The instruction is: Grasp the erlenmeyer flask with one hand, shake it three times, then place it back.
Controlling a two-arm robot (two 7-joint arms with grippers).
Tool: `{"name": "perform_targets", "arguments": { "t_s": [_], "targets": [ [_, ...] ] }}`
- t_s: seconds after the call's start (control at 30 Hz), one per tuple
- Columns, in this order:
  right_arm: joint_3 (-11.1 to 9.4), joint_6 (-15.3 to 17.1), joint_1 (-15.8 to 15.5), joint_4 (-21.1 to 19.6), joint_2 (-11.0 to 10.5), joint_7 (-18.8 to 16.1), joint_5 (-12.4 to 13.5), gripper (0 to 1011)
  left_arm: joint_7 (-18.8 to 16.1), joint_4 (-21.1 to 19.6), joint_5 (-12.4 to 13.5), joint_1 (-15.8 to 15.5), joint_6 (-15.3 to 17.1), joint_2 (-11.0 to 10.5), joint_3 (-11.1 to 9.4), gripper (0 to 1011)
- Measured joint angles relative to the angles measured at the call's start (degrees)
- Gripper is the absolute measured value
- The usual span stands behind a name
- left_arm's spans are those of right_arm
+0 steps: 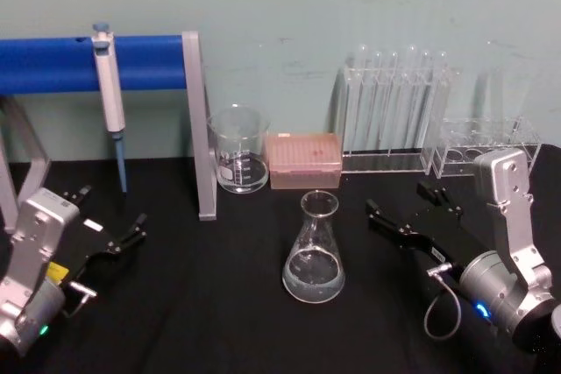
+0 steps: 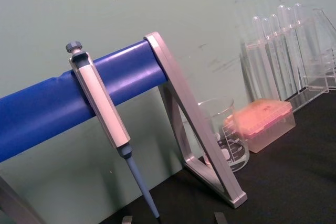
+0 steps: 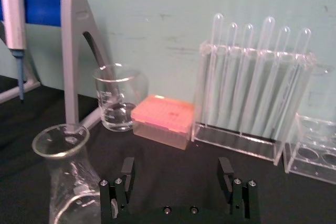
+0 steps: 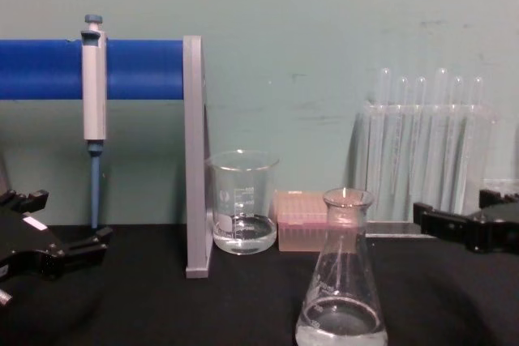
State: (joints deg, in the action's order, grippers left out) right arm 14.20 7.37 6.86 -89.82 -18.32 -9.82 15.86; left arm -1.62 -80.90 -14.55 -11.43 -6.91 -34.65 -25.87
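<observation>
Near the middle of the black table (image 1: 175, 304) stands the erlenmeyer flask (image 1: 314, 251), upright, with a little clear liquid pooled in its wide base. Just to its right, the right gripper (image 1: 401, 209) hovers well above the tabletop with its two flat fingers spread apart and nothing between them; the flask sits beside that gap, apart from either finger. On the far left, the left gripper (image 1: 112, 220) rests near the table's left edge, its fingers likewise parted and empty. Farther back, a beaker (image 1: 238, 150) stands next to a pink tip box (image 1: 303, 160), with a rack of test tubes (image 1: 390, 111) to the right of them. A pipette (image 1: 109, 98) hangs on the blue bar of a stand (image 1: 198, 120) at the far left; its tip appears to clear the table, though that is hard to judge.
</observation>
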Motion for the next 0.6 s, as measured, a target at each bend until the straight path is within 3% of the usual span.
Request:
{"name": "perform_targets", "arguments": {
  "t_s": [0.6],
  "targets": [
    [-1.04,1.28,0.06,1.52,2.08,-1.49,-2.64,1000,0.0,0.0,0.0,0.0,0.0,0.0,0.0,1001]
  ]
}}
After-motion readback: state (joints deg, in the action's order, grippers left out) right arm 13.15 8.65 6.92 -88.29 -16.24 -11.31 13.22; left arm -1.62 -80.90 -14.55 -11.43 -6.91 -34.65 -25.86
